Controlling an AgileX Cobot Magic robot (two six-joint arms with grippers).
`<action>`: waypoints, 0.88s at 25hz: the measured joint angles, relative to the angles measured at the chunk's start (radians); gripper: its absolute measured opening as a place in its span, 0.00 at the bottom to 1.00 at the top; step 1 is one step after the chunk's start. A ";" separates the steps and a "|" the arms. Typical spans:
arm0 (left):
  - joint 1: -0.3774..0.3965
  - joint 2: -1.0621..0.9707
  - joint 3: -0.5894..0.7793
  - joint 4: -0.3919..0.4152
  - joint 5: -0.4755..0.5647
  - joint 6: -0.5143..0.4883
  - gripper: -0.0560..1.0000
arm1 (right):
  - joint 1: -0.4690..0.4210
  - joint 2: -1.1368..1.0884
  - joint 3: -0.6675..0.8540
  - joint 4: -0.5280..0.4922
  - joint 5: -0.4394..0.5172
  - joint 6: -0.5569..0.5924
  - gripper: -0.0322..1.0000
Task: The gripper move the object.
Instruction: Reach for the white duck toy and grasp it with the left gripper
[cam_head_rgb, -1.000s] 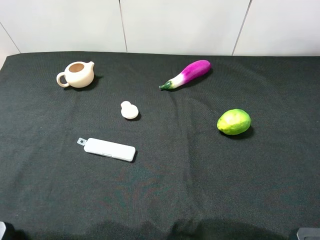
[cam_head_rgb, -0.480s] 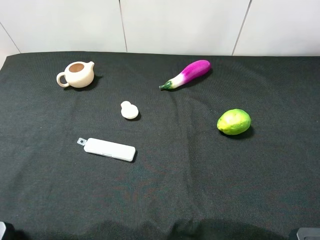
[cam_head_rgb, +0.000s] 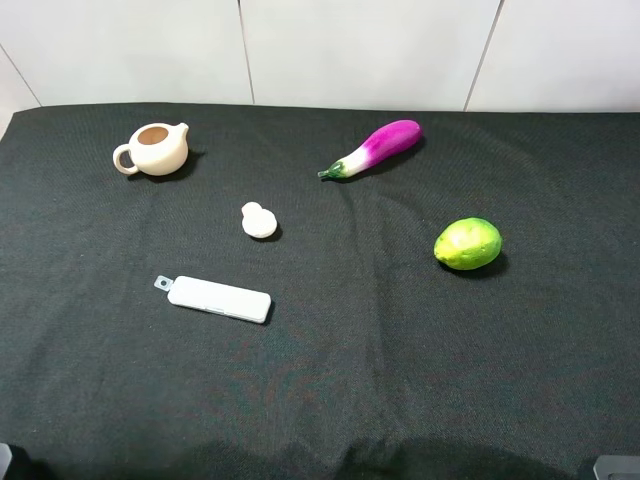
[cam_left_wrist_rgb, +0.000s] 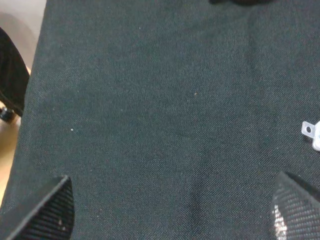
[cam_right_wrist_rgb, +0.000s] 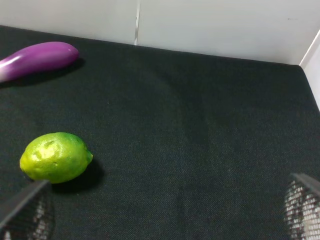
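The reach seems not yet begun: the left gripper (cam_left_wrist_rgb: 170, 212) hangs wide open, holding nothing. The white lump (cam_head_rgb: 259, 221) lies between the teapot (cam_head_rgb: 152, 149) and the white case (cam_head_rgb: 219, 298); the gripper must go there.

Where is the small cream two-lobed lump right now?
In the high view, the lump lies left of centre on the black cloth, between the teapot farther back and the flat white case nearer the front, touching neither.
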 joint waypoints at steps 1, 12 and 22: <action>0.000 0.032 -0.008 0.000 -0.002 0.000 0.84 | 0.000 0.000 0.000 0.000 0.000 0.000 0.70; 0.000 0.368 -0.127 0.000 -0.028 0.000 0.84 | 0.000 0.000 0.000 0.000 0.000 0.000 0.70; 0.000 0.657 -0.234 0.000 -0.098 0.001 0.84 | 0.000 0.000 0.000 0.000 0.000 0.000 0.70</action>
